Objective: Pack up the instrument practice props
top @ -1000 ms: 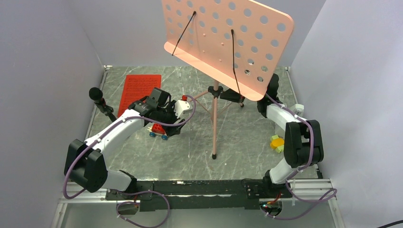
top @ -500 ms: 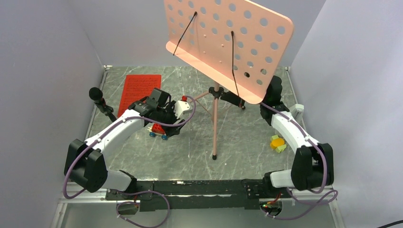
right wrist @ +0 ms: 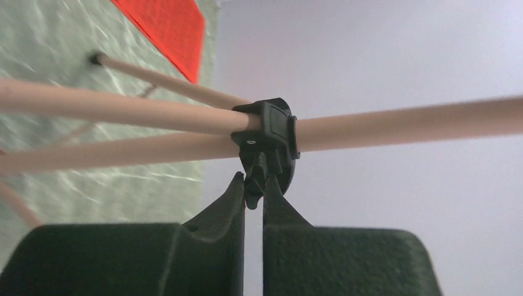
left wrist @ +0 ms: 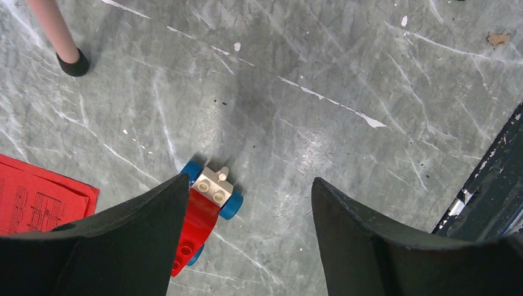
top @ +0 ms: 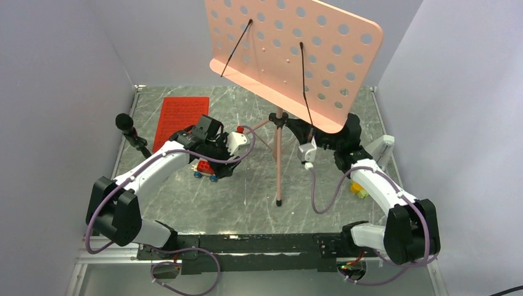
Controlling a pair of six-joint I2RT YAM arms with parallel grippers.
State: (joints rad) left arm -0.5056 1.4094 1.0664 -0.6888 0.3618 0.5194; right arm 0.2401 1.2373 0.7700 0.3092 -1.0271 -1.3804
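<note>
The salmon-pink music stand (top: 290,55) stands mid-table on its tripod, its holed desk filling the top of the overhead view. My right gripper (top: 291,128) reaches to the hub where the legs meet and is shut on the black clamp knob (right wrist: 266,132), its fingertips (right wrist: 254,185) pinching the knob's lower tab. The red sheet of notes (top: 179,117) lies flat at the back left, also showing in the left wrist view (left wrist: 37,200). A grey-white wedge, seemingly the metronome (top: 385,147), stands by the right wall. My left gripper (left wrist: 250,185) hangs open over the table.
A small red toy car with blue wheels (left wrist: 206,213) lies under my left finger (left wrist: 142,234). A black microphone on a stand (top: 126,123) is at the left edge. A yellow-green toy (top: 358,188) lies behind my right arm. One stand foot (left wrist: 74,61) rests nearby.
My right arm turned its gripper at the stand's hub and shut on the black clamp knob. The stand's desk shifted slightly left. The left arm stayed put.
</note>
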